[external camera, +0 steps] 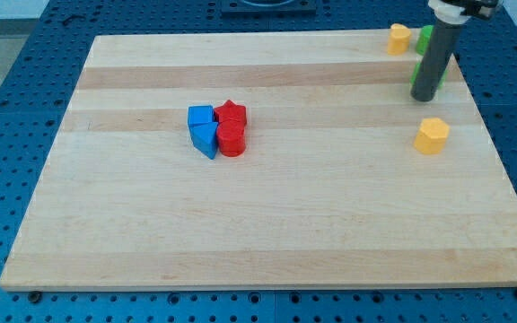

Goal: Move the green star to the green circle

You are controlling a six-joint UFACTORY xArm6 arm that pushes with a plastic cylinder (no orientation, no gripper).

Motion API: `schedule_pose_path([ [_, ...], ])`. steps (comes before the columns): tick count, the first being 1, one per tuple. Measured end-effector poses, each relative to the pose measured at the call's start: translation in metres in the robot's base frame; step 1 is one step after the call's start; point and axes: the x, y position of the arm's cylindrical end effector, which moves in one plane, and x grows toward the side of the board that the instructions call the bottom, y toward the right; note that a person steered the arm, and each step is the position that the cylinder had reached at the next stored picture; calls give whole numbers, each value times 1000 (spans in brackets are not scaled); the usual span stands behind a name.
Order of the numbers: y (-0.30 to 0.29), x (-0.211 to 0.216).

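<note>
Pincer I have none, so nothing opens or clamps: just a rod, with my tip (424, 98) on the table (267, 224) at the view's top right. It hides most of two green pieces, the upper green block (426, 37) and the lower green block (416, 81); which one is the star I cannot tell.

Both sit near the table's edge, so an off-centre shove could spin one away, send it overboard, or knock the yellow block (399, 39) beside them.

Count: two green, two yellow (the other, the lower yellow block (433, 135), below my tip), and, clustered mid-table, a blue cube (200, 116), blue wedge (205, 138), red star (231, 111) and red cylinder (232, 140).
</note>
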Motion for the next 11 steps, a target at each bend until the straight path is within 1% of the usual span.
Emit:
schedule_pose_path([
  [2, 5, 14],
  [3, 15, 13],
  [7, 15, -25],
  [8, 15, -25],
  [10, -14, -2],
  [11, -22, -4],
])
